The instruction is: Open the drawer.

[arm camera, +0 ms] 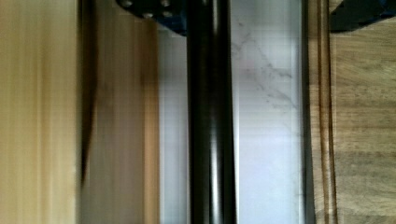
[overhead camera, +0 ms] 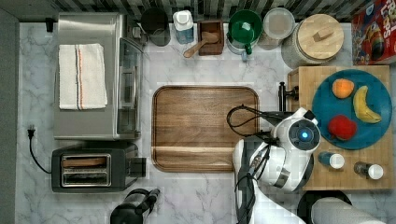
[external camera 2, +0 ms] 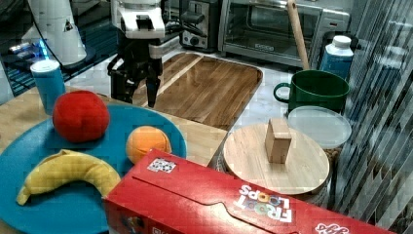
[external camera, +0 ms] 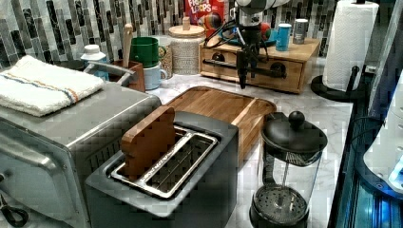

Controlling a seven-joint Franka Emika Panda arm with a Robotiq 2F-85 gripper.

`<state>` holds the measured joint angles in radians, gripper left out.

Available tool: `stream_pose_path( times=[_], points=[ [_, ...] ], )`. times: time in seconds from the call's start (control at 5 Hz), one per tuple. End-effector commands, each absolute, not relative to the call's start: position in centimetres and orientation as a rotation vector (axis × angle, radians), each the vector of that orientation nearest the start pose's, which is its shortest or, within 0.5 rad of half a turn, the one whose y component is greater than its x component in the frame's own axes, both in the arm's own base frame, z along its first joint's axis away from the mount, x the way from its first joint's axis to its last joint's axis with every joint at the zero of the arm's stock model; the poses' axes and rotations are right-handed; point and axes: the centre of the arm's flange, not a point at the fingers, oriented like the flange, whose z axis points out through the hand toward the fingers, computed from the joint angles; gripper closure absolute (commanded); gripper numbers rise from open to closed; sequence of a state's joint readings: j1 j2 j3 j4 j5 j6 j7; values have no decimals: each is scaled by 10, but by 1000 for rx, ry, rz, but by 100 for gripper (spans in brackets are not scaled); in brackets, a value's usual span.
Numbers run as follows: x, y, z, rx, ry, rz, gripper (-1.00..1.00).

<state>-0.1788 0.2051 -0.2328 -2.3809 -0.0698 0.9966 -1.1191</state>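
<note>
Approach step is judged to be in hand: the gripper (external camera: 246, 78) is lowered over the handle (external camera: 247, 68) of the drawer (external camera: 290, 76), and the drawer front still sits flush with its wooden box (external camera: 304, 50), so nothing is pulled out yet.

Gripper state: fingers are spread apart, one on each side of the handle; in the wrist view the black bar (arm camera: 211, 121) runs straight through the gap between the two finger tips, untouched as far as can be told. In the right view the gripper (external camera 2: 140, 92) is seen with both fingers pointing down, with a clear gap between them.

Drawer position: directly under and just behind the gripper, in the box that carries the blue plate (overhead camera: 378, 135) of fruit; the brown tray (overhead camera: 205, 128) lies on the gripper's other side, with a strip of marble counter (arm camera: 266, 93) between.

Orientation: drawer front faces the tray. Handle's long axis is horizontal, parallel to the front and crosswise to the finger gap.

Next move, as judged: fingers are to be closed on the bar, then a straight pull toward the tray, square to the handle's axis, kept level so the drawer is not jammed.
</note>
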Motion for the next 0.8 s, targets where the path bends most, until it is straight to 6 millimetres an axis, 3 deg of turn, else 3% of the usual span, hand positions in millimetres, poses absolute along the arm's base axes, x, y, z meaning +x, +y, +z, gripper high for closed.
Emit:
stream_pose_path(
  times=[0.2, 0.8],
  points=[
    [512, -125, 260, -3196, 109, -116, -100],
    [515, -28, 257, -3210, -16, -184, -100]
  ],
)
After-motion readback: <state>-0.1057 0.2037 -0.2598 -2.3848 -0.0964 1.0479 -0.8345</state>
